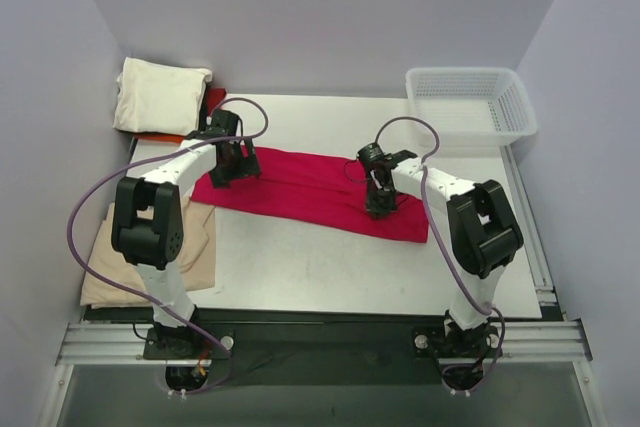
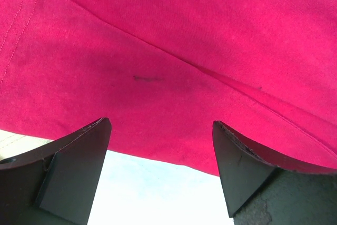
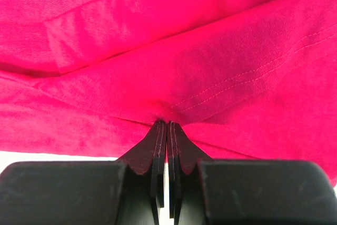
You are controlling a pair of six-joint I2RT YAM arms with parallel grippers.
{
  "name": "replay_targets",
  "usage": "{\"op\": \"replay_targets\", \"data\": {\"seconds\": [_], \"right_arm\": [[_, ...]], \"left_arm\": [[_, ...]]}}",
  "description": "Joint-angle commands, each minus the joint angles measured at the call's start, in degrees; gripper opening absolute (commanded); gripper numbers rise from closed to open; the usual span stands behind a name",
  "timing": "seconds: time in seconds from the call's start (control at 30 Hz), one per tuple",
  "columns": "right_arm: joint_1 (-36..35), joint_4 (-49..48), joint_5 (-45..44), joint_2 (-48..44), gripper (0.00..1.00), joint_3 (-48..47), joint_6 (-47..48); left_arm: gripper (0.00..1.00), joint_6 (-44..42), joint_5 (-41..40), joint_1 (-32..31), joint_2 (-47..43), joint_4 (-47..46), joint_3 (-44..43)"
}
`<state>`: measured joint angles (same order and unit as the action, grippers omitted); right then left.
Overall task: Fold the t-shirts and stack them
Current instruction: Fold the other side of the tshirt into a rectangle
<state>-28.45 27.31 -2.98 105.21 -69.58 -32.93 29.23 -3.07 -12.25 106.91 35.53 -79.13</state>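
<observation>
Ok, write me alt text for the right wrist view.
The right gripper, its black fingers pressed together, pinches a puckered fold of the crimson t-shirt close to its near edge. The cloth fills almost the whole view, with a stitched hem running up to the right and a sliver of white table below.

The long-spread t-shirt point(image 1: 300, 185) lies across the table point(image 1: 330, 272) centre. The folded t-shirt point(image 1: 160, 95) sits far left, the basket point(image 1: 522, 117) far right, and the flat t-shirt point(image 1: 205, 247) at the near-left edge.

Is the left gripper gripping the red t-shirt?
No, the left gripper has its jaws spread wide apart over the red t-shirt, with no cloth pinched between them.
</observation>
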Motion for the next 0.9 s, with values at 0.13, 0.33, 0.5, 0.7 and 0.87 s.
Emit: {"op": "replay_targets", "data": {"seconds": [0.13, 0.33, 0.5, 0.7, 0.87], "right_arm": [[-0.9, 4.4, -4.0, -1.8, 0.00, -5.0, 2.5], [-0.7, 5.5, -5.5, 2.0, 0.00, -10.3, 5.6], [-0.3, 6.6, -6.3, 7.7, 0.00, -17.2, 8.1], [0.5, 7.9, -6.9, 13.4, 0.00, -23.8, 11.0], [1.2, 8.5, -6.7, 16.5, 0.00, -28.1, 12.4]], "left_arm": [[0.89, -0.8, -0.5, 0.3, -3.4, -0.6, 0.1], [0.89, -0.7, -0.8, 0.3, -3.6, -0.6, 0.4], [0.89, -0.8, -1.2, 0.4, -3.9, -0.4, 0.2], [0.89, -0.9, -1.8, 0.6, -4.2, 0.2, 0.2], [0.89, -1.0, -1.9, 0.6, -4.5, 0.5, 0.4]]}}
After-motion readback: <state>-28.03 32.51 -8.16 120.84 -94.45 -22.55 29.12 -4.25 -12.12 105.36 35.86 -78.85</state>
